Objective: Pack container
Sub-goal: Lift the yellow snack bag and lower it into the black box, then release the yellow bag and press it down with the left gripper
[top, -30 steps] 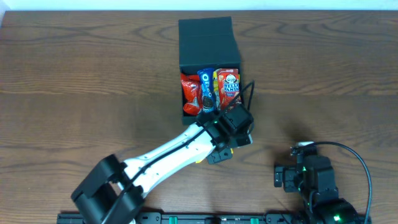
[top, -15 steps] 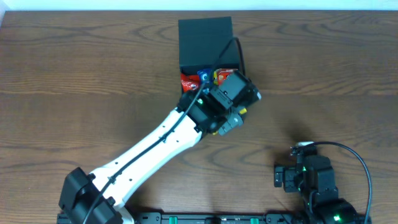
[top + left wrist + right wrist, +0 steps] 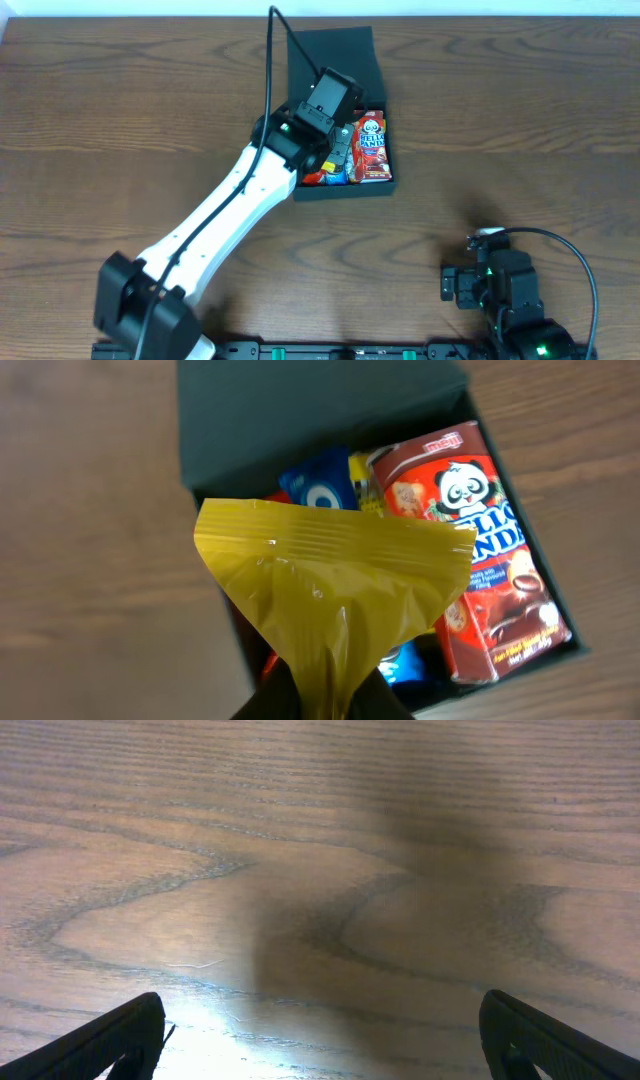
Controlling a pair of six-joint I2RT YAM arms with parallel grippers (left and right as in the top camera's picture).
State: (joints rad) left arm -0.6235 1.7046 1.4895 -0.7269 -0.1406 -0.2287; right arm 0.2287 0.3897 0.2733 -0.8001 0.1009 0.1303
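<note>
Overhead view is showing my left arm [image 3: 215, 215] reaching from the near left corner of the table [image 3: 120, 120] to the container [image 3: 345, 191], which is standing at the far middle of the table. My left gripper [image 3: 322, 705] is hanging over the container's left part. The fingers are pinching together on the bottom of a yellow packet [image 3: 330, 590], and the sealed end of the packet is pointing away from me, above the open box.

The container is looking dark teal-green, square and made of something like cardboard. Its lid [image 3: 330, 55], of the same colour, is standing open on the far side, hinged at the back edge. The inside walls are looking dark too.

Inside, snack packets are lying side by side. A red packet [image 3: 313, 178] is showing at the near left corner, a blue Oreo packet [image 3: 320, 480] is lying in the middle and is partly hidden behind the yellow one, and a red Hello Panda packet [image 3: 371, 145] is lying flat against the right wall.

Well apart, at the near right, my right gripper [image 3: 320, 1045] is resting low over bare wood. Its fingers are spreading wide and gripping nothing.
</note>
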